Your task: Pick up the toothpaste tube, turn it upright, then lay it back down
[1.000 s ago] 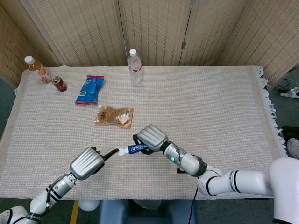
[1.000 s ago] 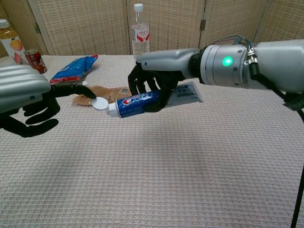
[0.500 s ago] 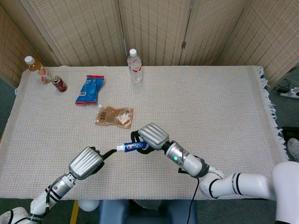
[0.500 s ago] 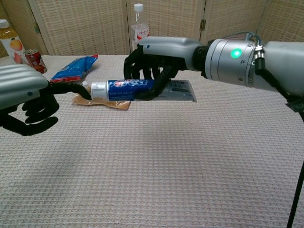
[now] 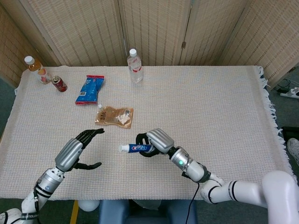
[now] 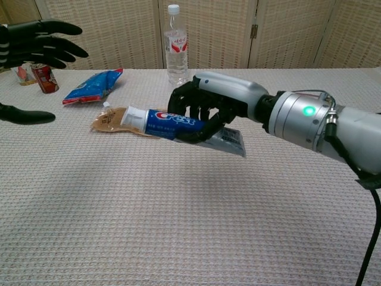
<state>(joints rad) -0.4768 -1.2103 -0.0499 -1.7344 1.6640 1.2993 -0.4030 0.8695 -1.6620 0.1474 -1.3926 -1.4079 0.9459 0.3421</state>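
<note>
Toothpaste tube (image 6: 178, 123) lies near-level in the right hand's (image 6: 205, 110) clamp at frame centre, probably for laying down; left hand (image 5: 77, 148) spread, empty.

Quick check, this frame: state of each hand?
Left hand: open, fingers spread, holding nothing.
Right hand: closed around the toothpaste tube, held roughly level above the table.

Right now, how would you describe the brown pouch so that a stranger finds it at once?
On the woven tablecloth, look left of centre, just below the blue snack bag. The brown pouch lies flat there, the only tan, translucent packet with a small white spout.
</note>
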